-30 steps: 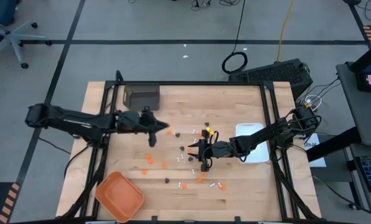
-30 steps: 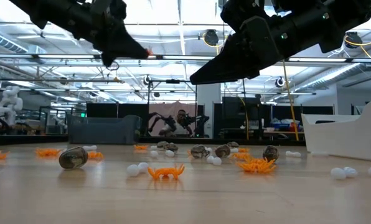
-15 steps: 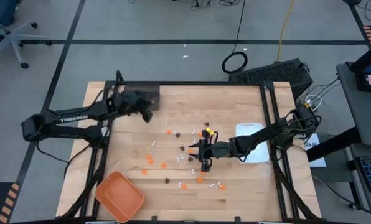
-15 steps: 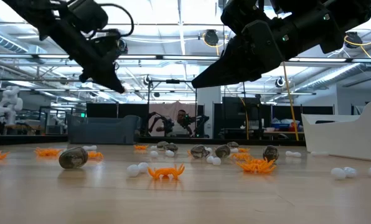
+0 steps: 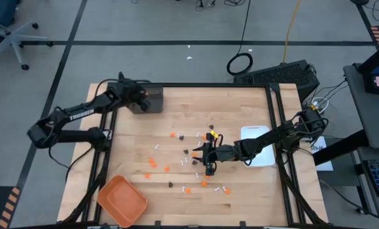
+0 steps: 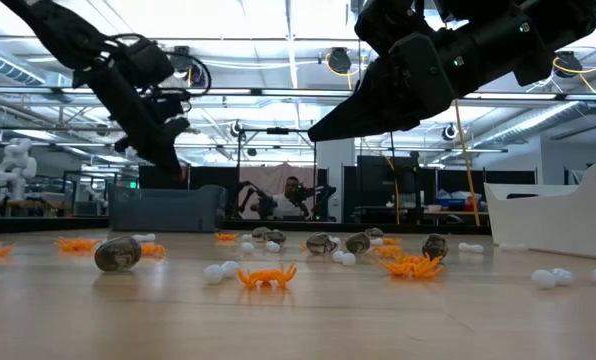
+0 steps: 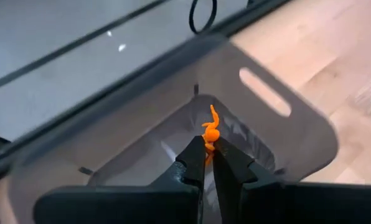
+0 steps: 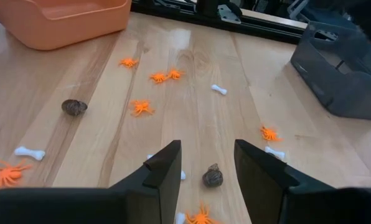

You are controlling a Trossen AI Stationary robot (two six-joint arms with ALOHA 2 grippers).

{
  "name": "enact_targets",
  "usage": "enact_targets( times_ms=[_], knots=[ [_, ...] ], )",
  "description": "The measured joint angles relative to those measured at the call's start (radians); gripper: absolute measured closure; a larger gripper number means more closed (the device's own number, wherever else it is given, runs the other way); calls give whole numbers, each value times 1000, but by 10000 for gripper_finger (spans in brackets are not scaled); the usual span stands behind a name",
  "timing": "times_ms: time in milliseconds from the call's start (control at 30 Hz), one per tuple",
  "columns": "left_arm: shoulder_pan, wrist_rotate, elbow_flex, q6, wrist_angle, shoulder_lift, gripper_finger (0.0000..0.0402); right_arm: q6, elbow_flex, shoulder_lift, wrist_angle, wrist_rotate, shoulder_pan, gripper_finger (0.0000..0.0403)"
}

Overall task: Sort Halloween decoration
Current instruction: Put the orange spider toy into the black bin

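Halloween decoration pieces lie scattered on the wooden table (image 5: pixel 240 102): orange bits (image 5: pixel 152 163), dark brown bits (image 5: pixel 183 136) and small white sticks (image 5: pixel 226 189). My left gripper (image 5: pixel 140 98) hangs over the grey bin (image 5: pixel 152 100) at the table's far left corner, shut on one orange bit (image 7: pixel 210 129). My right gripper (image 5: pixel 205 154) hovers open above the pieces at mid-table. A dark bit (image 8: pixel 212 177) lies on the wood below the gap between its fingers, and the low view shows that gripper (image 6: pixel 323 125) well above the table. My left gripper pinches the orange bit by its near end (image 7: pixel 208 140) between the two fingertips. The rest of the bit sticks out past them. The fingers slant down toward the table's far left. The bit is lifted clear, over the inside of the grey bin (image 7: pixel 173 134).
An orange tray (image 5: pixel 121 200) sits at the near left corner and a white rectangular dish (image 5: pixel 258 145) at the right edge, partly under my right arm. Black rails frame the table. Bare wood lies at the far right.
My left gripper has swung from mid-table toward the far left corner and sunk a little, carrying the orange bit. It now hangs over the grey bin. My right gripper has kept still.
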Motion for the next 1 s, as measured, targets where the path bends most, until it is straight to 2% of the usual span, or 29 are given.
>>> enact_targets(
  times_ms=[267, 400, 633, 833, 1000],
  knots=[
    [-18, -23, 3, -31, -9, 90, 379, 6, 0, 0, 0, 2, 0, 266],
    [-23, -73, 45, -25, -66, 115, 379, 5, 0, 0, 0, 2, 0, 266],
    [-14, -77, 135, -31, -162, 192, 378, -1, 0, 0, 0, 3, -3, 266],
    [-14, -77, 151, -26, -176, 257, 377, 30, 0, 0, -9, 3, 1, 266],
    [-23, -83, 151, -31, -172, 264, 338, 40, 0, 0, -15, 2, 14, 266]
  ],
)
